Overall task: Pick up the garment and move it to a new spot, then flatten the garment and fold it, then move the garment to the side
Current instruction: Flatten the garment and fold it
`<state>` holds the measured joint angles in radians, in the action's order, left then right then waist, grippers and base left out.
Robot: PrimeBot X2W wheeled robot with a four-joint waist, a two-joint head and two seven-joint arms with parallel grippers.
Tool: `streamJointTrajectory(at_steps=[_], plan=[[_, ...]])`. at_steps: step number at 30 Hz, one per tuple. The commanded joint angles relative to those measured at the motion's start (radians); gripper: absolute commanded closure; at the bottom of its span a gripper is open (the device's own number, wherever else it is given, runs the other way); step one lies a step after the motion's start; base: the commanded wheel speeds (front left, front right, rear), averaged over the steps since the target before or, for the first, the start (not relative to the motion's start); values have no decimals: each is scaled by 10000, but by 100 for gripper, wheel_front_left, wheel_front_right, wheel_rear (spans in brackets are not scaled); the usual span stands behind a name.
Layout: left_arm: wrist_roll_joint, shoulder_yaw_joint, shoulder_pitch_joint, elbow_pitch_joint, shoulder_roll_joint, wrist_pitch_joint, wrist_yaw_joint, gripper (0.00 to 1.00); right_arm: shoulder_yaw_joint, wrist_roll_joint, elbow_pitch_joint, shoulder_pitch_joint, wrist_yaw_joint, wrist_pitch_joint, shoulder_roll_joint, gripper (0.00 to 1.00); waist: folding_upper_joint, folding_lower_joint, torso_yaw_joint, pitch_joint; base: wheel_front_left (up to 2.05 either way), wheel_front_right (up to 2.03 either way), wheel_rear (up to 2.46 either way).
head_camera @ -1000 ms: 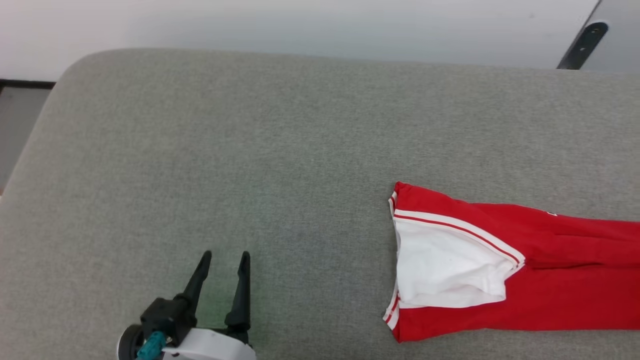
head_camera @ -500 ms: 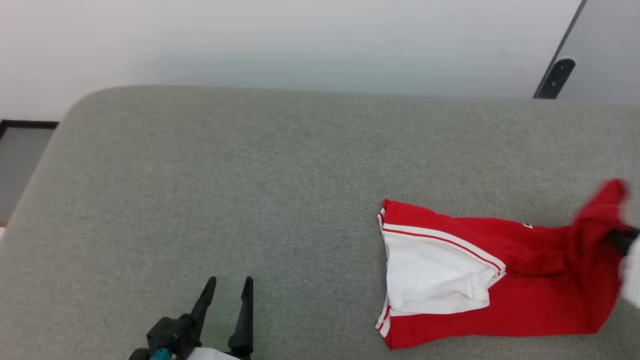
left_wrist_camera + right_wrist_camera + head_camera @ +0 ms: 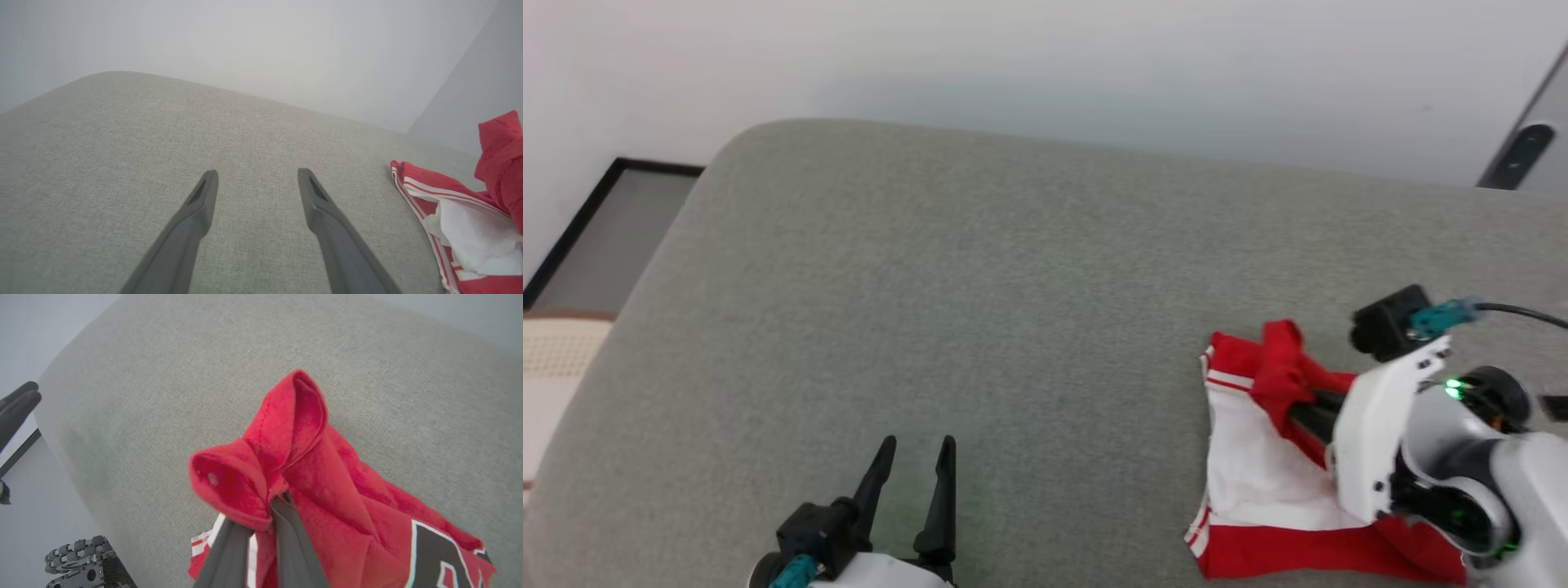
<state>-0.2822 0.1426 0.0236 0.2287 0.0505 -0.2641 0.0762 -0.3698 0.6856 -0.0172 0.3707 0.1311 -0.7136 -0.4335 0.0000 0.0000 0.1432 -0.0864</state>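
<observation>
Grey woven cushion (image 3: 980,269) spans the work area, with a pale wall (image 3: 1045,65) behind it. The red jersey (image 3: 1258,482) lies bunched on the near right part of the cushion, white sleeve and striped trim towards the left. One red fold stands raised above the sleeve. The right gripper (image 3: 274,506) has its fingers almost together, pinching that raised fold at the tips, and cloth drapes over both of them. The left gripper (image 3: 917,445) is spread wide with nothing between the fingers, over bare cushion at the lower left, well apart from the jersey. The black, white-edged print (image 3: 433,551) on the jersey is cut off by the frame edge; possibly a numeral.
</observation>
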Motion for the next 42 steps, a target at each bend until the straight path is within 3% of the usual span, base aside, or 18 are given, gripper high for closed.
streamJointTrajectory(at_steps=[1, 4, 6, 8, 9, 22, 35, 42], plan=[[-103, 67, 130, -38, -3, 4, -84, 0, -264, -3, -335, 303, -8, 205, 145, 100, 0, 0, 312, -252, 0, 0, 0], [-187, 230, 210, -17, -2, 4, -154, 0, -689, -88, -1026, 540, -8, 543, 321, 100, 0, 0, 455, -333, 0, 0, 0], [-250, 307, 234, 0, -1, 4, -214, 0, -937, -91, -1427, 684, -8, 767, 457, 78, 0, 0, 489, -351, 0, 0, 0], [-288, 352, 266, 4, -1, 4, -257, 0, -1145, -76, -1773, 810, -8, 992, 507, 43, 0, 0, 507, -342, 0, 0, 0], [-319, 368, 269, 12, -3, 4, -268, 0, -1232, -69, -1915, 872, -8, 1109, 529, 2, 0, 0, 508, -328, 0, 0, 0], [-127, 110, 71, 188, -2, 4, -107, 0, -1275, 437, -2510, 931, -8, 2440, 444, 0, 0, 0, -352, 384, 0, 0, 0], [163, -190, 250, 564, 3, 4, 265, 0, 483, 221, -2377, -721, -8, 4856, -518, 0, 0, 0, -1562, 952, 0, 0, 0], [305, -429, 298, 662, 74, 4, 370, 0, 1289, -69, -2124, -1748, -8, 6341, -675, 0, 0, 0, -1989, 1075, 0, 0, 0]])
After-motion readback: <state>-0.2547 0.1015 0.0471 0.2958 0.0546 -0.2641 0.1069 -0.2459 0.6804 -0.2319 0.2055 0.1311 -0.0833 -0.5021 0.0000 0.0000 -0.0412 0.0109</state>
